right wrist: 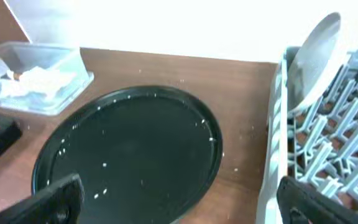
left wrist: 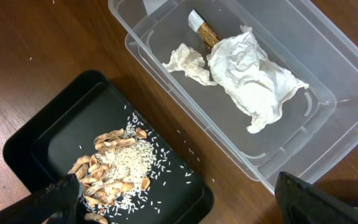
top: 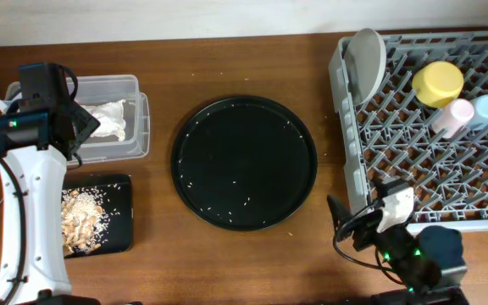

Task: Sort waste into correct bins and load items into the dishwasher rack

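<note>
The clear tub (top: 140, 127) holds crumpled white napkins (top: 108, 119) with a brownish wrapper (left wrist: 204, 31). The shallow black tray (top: 122, 212) holds beige food scraps (top: 81, 219) and rice. My left gripper (top: 81, 127) hangs open and empty above the gap between tub (left wrist: 328, 124) and tray (left wrist: 55, 137). The grey dishwasher rack (top: 346, 135) holds the plate (top: 367, 59) on edge, the yellow bowl (top: 437, 83), the pink cup (top: 452, 117) and the light-blue cup (top: 486, 108). My right gripper (top: 358, 207) is open and empty by the rack's front left corner. The chopsticks are out of view.
A large round black tray (top: 244, 161) with a few rice grains lies mid-table between the bins and the rack. It fills the right wrist view (right wrist: 129, 149), with the rack's wall (right wrist: 272, 155) to its right. Crumbs dot the wood.
</note>
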Controlling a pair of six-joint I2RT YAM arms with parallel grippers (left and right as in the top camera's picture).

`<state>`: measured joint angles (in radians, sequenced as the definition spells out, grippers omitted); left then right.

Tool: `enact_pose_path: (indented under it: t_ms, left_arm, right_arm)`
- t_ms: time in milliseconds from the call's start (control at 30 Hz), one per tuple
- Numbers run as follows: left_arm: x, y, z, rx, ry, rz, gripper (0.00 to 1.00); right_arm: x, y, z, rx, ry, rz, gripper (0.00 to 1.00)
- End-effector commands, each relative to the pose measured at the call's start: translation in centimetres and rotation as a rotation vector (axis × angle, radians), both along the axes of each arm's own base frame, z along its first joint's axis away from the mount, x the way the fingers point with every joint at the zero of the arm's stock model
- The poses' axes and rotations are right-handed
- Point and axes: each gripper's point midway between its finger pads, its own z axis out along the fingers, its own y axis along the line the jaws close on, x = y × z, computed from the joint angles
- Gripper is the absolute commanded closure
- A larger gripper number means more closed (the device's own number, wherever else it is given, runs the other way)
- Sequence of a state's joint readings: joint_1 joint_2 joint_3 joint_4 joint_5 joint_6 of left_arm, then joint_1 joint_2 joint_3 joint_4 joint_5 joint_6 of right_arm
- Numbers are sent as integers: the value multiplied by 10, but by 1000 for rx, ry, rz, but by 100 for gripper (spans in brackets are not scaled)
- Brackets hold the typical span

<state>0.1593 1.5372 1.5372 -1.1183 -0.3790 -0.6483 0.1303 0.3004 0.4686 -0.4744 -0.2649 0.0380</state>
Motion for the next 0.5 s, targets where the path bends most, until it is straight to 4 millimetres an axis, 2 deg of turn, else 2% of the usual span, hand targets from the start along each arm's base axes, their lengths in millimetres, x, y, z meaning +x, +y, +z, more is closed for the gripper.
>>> enact_pose_path:
  t_ms: [0,100,200,367,433,467]
  left_arm:
    - [-1,2,3,12,-3,1,1]
    - [-1,2,3,12,-3,1,1]
    - [-1,2,3,12,-3,1,1]
    - [-1,2,3,12,-3,1,1]
    - [-1,2,3,12,-3,1,1]
    - [-1,2,3,12,-3,1,1]
  right_arm:
    - [2,-6,-31,-3,-40,-22,2]
    - [11,-28,-42,0,-163,-120,2]
    - [22,-36,-53,3,-275,-157,2]
    - [25,-90,-61,-43,-242,-424,2]
    - [24,-107,-64,0,-223,-530,2]
    - [24,-106,-64,3,-221,-528,2]
